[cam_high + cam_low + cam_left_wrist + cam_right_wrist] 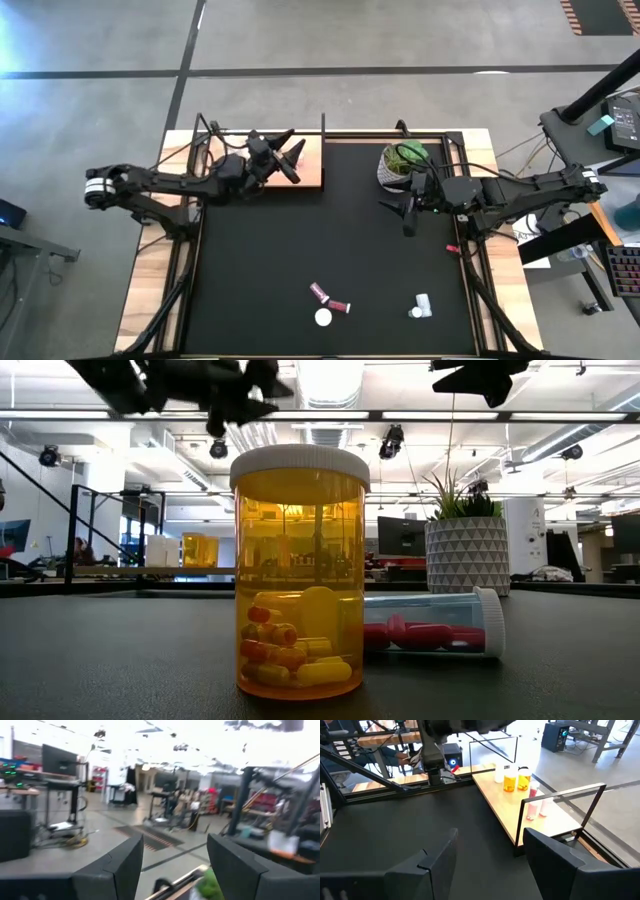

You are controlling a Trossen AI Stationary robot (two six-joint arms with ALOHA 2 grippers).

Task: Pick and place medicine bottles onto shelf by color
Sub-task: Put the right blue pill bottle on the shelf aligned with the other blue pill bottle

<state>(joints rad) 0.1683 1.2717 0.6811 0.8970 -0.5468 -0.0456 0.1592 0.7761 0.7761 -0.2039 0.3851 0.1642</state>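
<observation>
From above, the left end effector covers much of the shelf, hiding the bottles there. In the low view both arms are cut off at the top edge. The left wrist view is blurred throughout.

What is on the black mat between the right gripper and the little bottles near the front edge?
Nothing. In the high view, the mat is bare from the right gripper down to the bottles.

Legible text: none is showing on any bottle, cap or pot.
Signs or numbers: none is reading clearly in the room beyond.
</observation>
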